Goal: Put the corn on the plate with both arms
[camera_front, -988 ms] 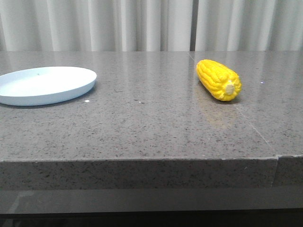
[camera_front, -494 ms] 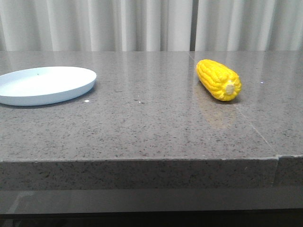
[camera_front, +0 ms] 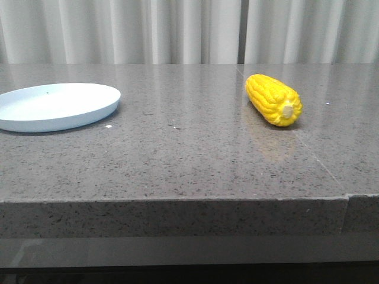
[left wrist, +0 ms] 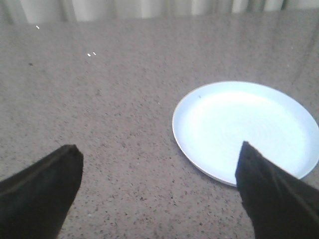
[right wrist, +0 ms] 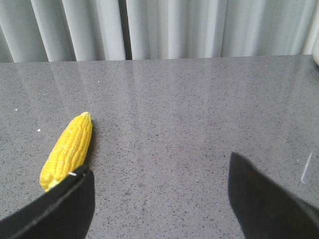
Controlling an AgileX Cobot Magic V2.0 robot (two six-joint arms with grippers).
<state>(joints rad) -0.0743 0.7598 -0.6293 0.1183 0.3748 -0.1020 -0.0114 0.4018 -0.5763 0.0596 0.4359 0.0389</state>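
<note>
Nothing had shifted since a second before: from the front, the corn (camera_front: 273, 100) lay on the right of the grey table (camera_front: 177, 160), its stub end facing forward, well apart from the plate (camera_front: 56, 106) at the left. Over the left wrist, the left gripper (left wrist: 159, 199) gaped wide above bare stone beside the plate (left wrist: 244, 129), holding nothing. Over the right wrist, the right gripper (right wrist: 159, 199) stood equally wide and empty, 1 finger (right wrist: 60, 209) overlapping the corn (right wrist: 67, 149).

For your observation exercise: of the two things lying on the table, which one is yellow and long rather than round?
The corn, lying on the table's right side with its pale stub end toward the camera. The plate on the left is round, shallow and pale blue-white.
</note>
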